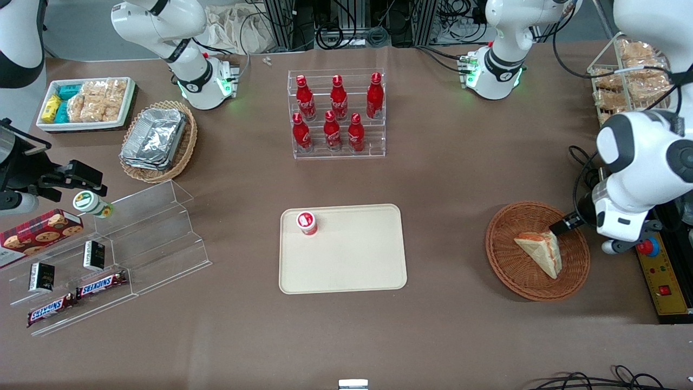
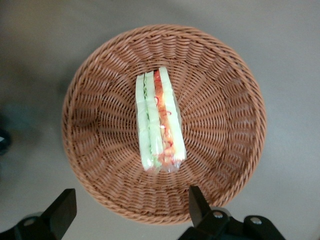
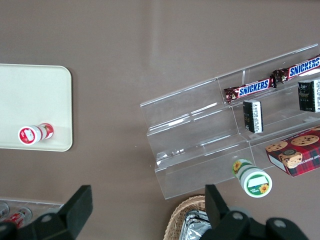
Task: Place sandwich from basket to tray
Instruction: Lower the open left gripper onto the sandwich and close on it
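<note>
The sandwich [image 1: 541, 251], a pale bread wedge with orange-red and green filling in clear wrap, lies in the round reddish-brown wicker basket [image 1: 503, 265] toward the working arm's end of the table. In the left wrist view the sandwich [image 2: 159, 120] stands on edge in the middle of the basket [image 2: 100, 125]. My left gripper [image 2: 130, 207] is open and empty, hovering above the basket's rim, its fingers [image 2: 197, 202] spread wider than the sandwich. In the front view the gripper [image 1: 563, 223] is above the basket's rim, close to the sandwich. The beige tray [image 1: 352, 265] lies at the table's middle.
A small red-capped cup [image 1: 306, 222] stands on a corner of the tray. A clear rack of red bottles [image 1: 337, 114] stands farther from the front camera than the tray. A clear stepped shelf with snacks [image 1: 108, 254] and a pale basket of foil trays [image 1: 157, 141] lie toward the parked arm's end.
</note>
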Controlling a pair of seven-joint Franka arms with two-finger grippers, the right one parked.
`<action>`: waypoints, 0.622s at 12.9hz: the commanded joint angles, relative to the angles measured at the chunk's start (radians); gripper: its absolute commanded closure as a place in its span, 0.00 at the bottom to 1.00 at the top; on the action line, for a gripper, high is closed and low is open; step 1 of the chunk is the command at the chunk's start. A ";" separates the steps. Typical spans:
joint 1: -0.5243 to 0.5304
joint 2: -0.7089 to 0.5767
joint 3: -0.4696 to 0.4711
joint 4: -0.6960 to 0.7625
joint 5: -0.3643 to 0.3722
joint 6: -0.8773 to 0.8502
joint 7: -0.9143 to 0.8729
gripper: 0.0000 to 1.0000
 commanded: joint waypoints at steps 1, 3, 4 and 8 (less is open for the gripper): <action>-0.002 0.048 -0.001 0.001 0.003 0.055 -0.069 0.00; -0.002 0.074 -0.001 0.004 0.001 0.079 -0.090 0.00; -0.004 0.076 -0.001 0.006 0.003 0.085 -0.120 0.00; -0.004 0.103 -0.001 0.012 -0.003 0.099 -0.138 0.00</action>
